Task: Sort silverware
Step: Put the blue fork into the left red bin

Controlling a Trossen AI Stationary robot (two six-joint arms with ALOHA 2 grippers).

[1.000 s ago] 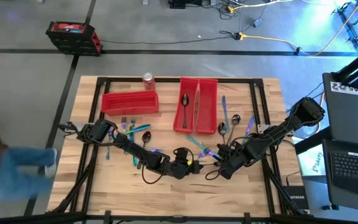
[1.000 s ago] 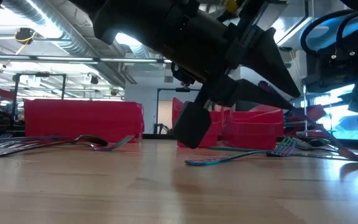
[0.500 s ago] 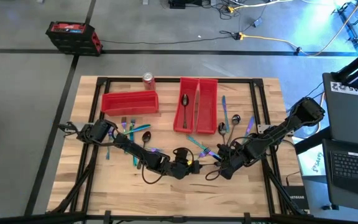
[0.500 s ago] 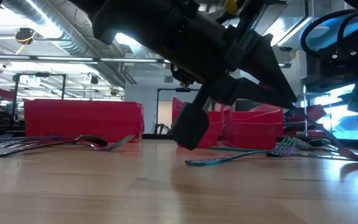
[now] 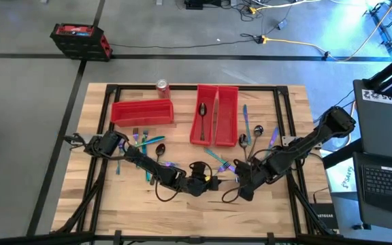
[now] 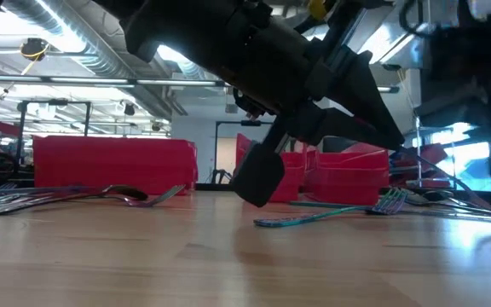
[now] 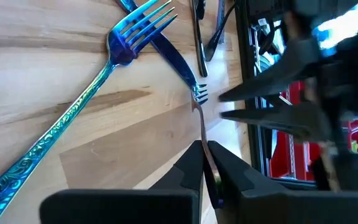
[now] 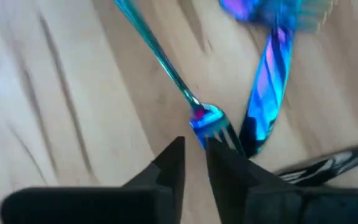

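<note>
My left gripper (image 7: 205, 163) is shut on a slim fork (image 7: 199, 118) at the table's near middle (image 5: 213, 182). The fork's tines (image 7: 199, 93) point at my right gripper (image 8: 194, 152), which hangs just past them (image 5: 240, 178). That gripper is open by a narrow gap, and the same fork's tines (image 8: 215, 127) lie beside its fingertips, untouched. A larger blue fork (image 7: 120, 53) and a knife (image 7: 174, 57) lie flat on the wood close by. More silverware lies at the left (image 5: 145, 143) and right (image 5: 254, 131). My left gripper pinches the slim fork's handle (image 7: 207, 154) between its two fingers, at the end away from the tines. The fingers run along the handle, slanting down toward the table's right. The fork sticks straight out past the fingertips; whether its tines touch the wood, I cannot tell.
A red bin (image 5: 141, 112) lies crosswise at the far left. Two long red bins (image 5: 216, 116) stand side by side at the far middle, one with a dark spoon (image 5: 203, 109) in it. A soda can (image 5: 162, 86) stands at the far edge.
My right gripper has risen from the table and drawn back a little toward the near edge, blurred in the low view. My left gripper has stayed where it was with the slim fork.
</note>
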